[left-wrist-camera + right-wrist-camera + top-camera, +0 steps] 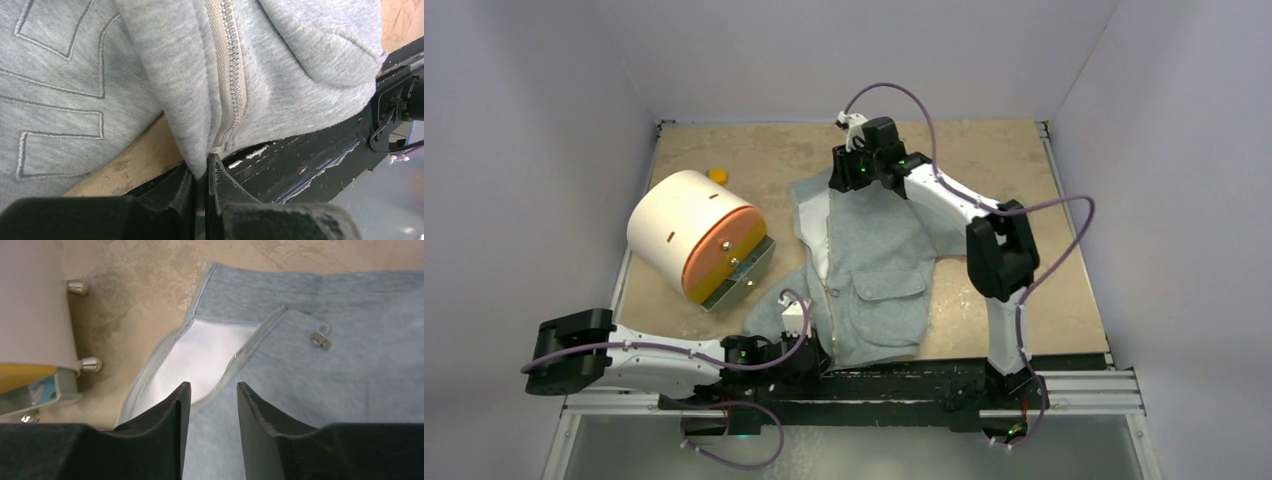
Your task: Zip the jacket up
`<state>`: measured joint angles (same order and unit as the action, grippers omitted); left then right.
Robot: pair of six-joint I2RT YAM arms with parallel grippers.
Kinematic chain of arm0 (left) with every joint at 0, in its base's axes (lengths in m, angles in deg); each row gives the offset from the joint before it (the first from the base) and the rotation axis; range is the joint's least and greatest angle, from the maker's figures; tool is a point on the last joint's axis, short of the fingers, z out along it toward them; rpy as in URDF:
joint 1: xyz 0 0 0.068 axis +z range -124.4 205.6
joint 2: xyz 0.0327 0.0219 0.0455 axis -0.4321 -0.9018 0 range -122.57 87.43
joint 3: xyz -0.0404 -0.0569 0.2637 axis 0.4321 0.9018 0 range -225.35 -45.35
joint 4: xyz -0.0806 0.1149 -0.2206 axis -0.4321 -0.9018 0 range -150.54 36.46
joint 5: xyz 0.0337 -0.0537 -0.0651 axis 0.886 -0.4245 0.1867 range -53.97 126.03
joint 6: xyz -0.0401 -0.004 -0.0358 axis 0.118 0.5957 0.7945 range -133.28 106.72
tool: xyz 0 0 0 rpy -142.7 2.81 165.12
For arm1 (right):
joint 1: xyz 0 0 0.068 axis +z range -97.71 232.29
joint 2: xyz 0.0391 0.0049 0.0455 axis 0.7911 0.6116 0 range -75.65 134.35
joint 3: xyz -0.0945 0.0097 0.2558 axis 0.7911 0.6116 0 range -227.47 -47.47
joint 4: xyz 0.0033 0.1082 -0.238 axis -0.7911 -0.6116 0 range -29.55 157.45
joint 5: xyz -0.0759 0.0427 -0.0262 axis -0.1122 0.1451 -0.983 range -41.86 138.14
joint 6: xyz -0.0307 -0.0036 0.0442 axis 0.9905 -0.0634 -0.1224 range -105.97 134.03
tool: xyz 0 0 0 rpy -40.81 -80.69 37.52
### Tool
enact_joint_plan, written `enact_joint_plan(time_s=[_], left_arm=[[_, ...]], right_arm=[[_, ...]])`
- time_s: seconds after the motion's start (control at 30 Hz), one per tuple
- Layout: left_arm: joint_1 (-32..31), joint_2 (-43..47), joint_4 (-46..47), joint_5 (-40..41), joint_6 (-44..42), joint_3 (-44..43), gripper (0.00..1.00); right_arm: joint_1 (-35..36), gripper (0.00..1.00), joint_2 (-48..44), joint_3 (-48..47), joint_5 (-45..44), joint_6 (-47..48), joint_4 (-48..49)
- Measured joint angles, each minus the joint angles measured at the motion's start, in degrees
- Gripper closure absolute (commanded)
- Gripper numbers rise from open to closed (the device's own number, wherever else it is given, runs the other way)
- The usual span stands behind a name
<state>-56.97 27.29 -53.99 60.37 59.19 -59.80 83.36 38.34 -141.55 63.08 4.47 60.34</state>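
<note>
The light grey jacket point(874, 270) lies flat on the tan table, collar end far, hem near. Its upper front lies open, showing white lining point(200, 355). My left gripper point(819, 358) is shut on the jacket's hem at the bottom end of the zipper point(231, 75); in the left wrist view grey fabric is pinched between the black fingers of that gripper point(202, 167). My right gripper point(849, 175) hovers over the collar end. Its jaws point(212, 390) stand open over the toothed zipper edge with nothing between them. A small metal fitting point(320, 340) lies on the grey fabric to the right.
A white cylinder with an orange end and a partly open grey-green drawer lies left of the jacket, also seen as the white body point(30, 300) at the left of the right wrist view. A small yellow object point(717, 175) sits behind it. A black rail point(924, 380) runs along the near table edge.
</note>
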Motion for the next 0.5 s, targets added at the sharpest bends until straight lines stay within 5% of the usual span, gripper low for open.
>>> enact_joint_plan(time_s=[0.27,0.5], left_arm=[[0.0,4.1,-6.5,1.4,5.2,0.0,1.00],[0.2,3.4,-8.1,1.5,7.1,-0.5,1.00]], right_arm=[[-0.9,0.78,14.7,-7.4,1.0,-0.8,-3.5],[-8.1,0.77,11.3,3.4,0.5,-8.6,0.9]])
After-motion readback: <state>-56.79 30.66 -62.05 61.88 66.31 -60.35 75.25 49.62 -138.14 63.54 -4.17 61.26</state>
